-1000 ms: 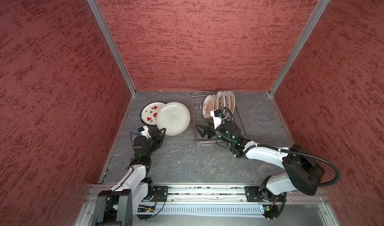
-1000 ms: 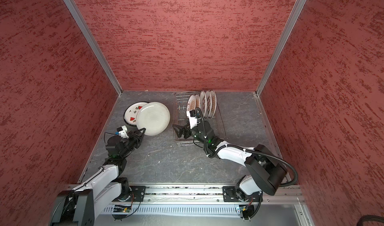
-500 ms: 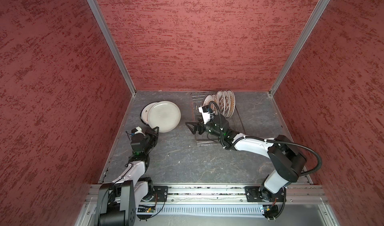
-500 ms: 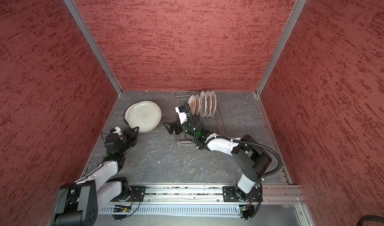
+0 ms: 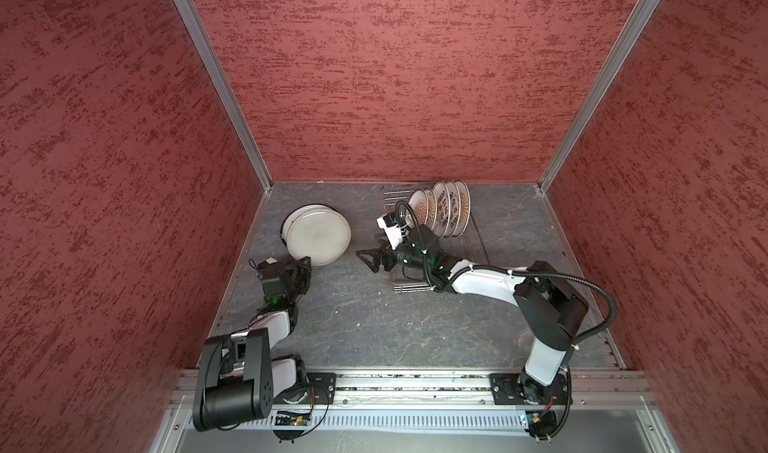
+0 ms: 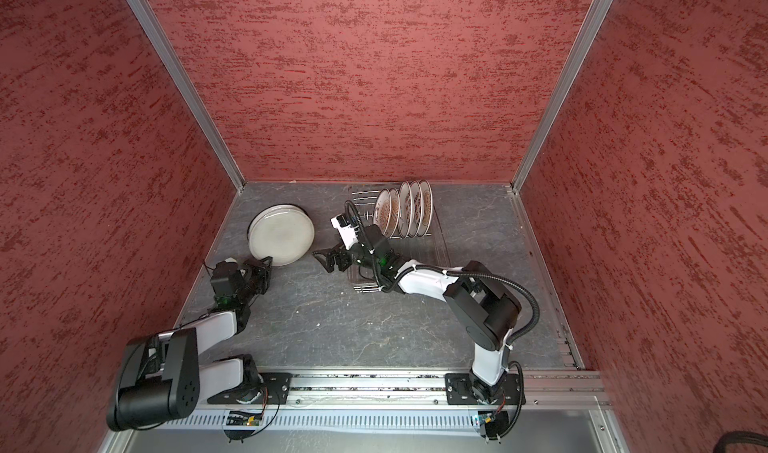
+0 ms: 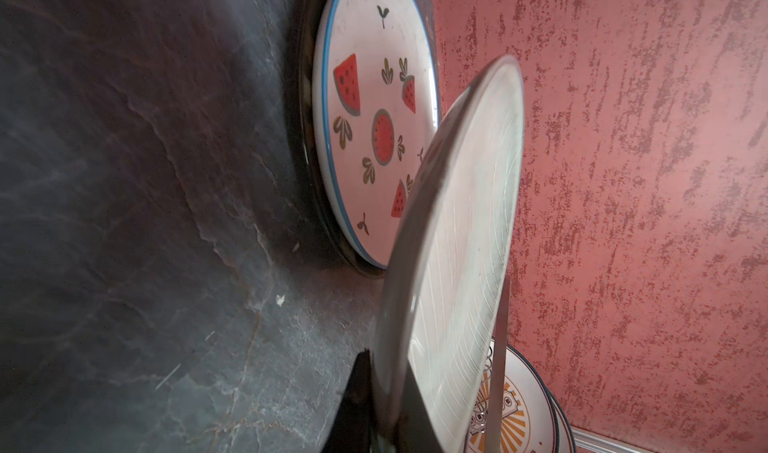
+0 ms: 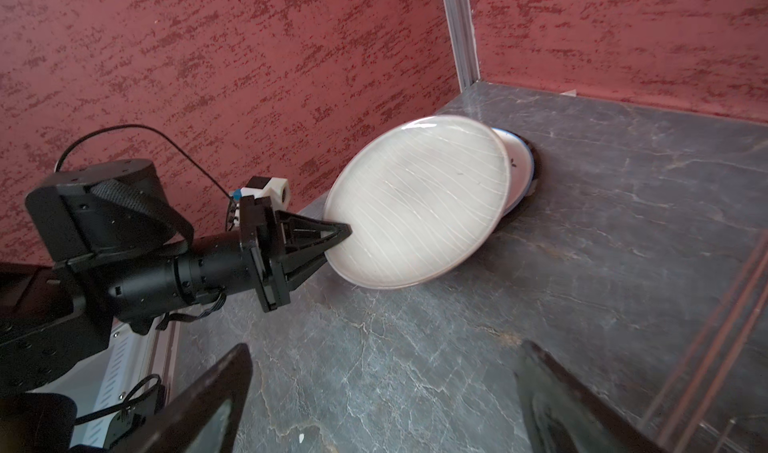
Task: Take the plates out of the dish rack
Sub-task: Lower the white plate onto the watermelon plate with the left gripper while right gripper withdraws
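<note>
Plates: grey plate (image 5: 318, 241), rim clamped in the left pincer (image 8: 337, 245), tilted over the watermelon plate (image 7: 374, 130) on the table (image 5: 374, 318); five small plates (image 5: 442, 214) upright in the dish rack (image 5: 409, 289); right pincer (image 5: 367, 262) spread, empty; stacking step, next likely lowering flat before release.

Large plain grey round plate (image 8: 415, 201) covers most of the white watermelon-print round plate (image 8: 517, 172) in the right wrist view, and nearly all of it in both top views. Right arm hides the mid-section of the silver wire dish rack (image 5: 409, 289). Left wrist view: bottom edge cuts off left claw (image 7: 388, 382). Right wrist view: right claw (image 8: 386, 347) fingers blurred and cut off.
</note>
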Controlling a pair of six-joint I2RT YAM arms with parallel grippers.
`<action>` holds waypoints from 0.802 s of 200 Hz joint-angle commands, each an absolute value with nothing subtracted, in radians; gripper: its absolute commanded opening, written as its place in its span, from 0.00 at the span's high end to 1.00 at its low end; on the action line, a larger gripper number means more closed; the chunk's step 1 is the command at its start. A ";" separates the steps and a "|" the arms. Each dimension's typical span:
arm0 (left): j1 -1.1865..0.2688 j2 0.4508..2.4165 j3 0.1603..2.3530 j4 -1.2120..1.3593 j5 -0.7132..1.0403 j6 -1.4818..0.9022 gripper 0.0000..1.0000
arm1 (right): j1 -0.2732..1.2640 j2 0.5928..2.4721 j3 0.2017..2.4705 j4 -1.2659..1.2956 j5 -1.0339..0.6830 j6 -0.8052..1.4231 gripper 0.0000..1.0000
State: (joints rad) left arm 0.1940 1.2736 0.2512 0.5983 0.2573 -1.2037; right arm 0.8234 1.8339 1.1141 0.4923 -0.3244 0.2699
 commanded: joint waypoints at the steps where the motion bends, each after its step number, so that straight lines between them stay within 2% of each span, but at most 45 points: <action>1: 0.209 1.305 0.319 0.815 0.257 -1.209 1.00 | 0.831 1.874 1.207 0.416 -0.324 0.213 0.01; 32: 0.209 1.368 0.361 0.800 0.229 -1.198 1.00 | 0.833 1.930 1.278 0.353 -0.246 0.218 0.01; 75: 0.212 1.418 0.413 0.715 0.148 -1.175 1.00 | 0.833 1.977 1.333 0.331 -0.264 0.222 0.01; 160: 0.212 1.490 0.500 0.629 0.114 -1.154 1.00 | 0.834 2.000 1.355 0.319 -0.251 0.224 0.01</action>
